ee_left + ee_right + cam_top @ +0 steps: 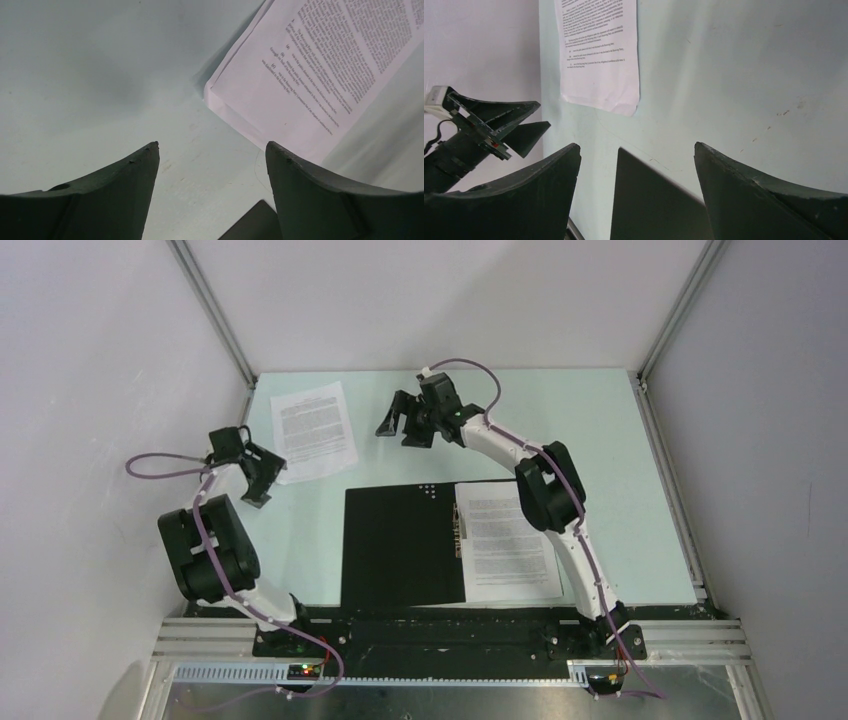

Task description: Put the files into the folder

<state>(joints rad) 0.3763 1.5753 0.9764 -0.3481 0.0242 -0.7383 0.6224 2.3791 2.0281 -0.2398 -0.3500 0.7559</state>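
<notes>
Pale green table top [600, 420] with plain white walls around it is filling the top view. A flat folder [400, 550], black on the inside, is lying open in the lower middle of the frame, with a thin metal clip [460, 525] running down its spine. One white paper sheet full of small black print [505, 545] is already lying on the folder's right half. The other white printed sheet [313, 430] is lying loose on the table in the upper left, well apart from the folder. Its long side is running up and down the frame and leaning a little. The left gripper [265, 480] is hanging just beside that sheet's lower left corner, so the paper is lying up and to the right of it. Its two dark pointed fingers are standing wide apart and holding nothing. The right gripper [393, 435] is hanging in the upper middle, off the sheet's right side and a bit farther away. Its fingers are gaping wide too and holding nothing. The left arm is looking like the nearer one for this sheet. The paper is looking thin, flat and floppy on the smooth table, so it is probably going to be hard to pinch, though its near corner seems to be lifting a little.
</notes>
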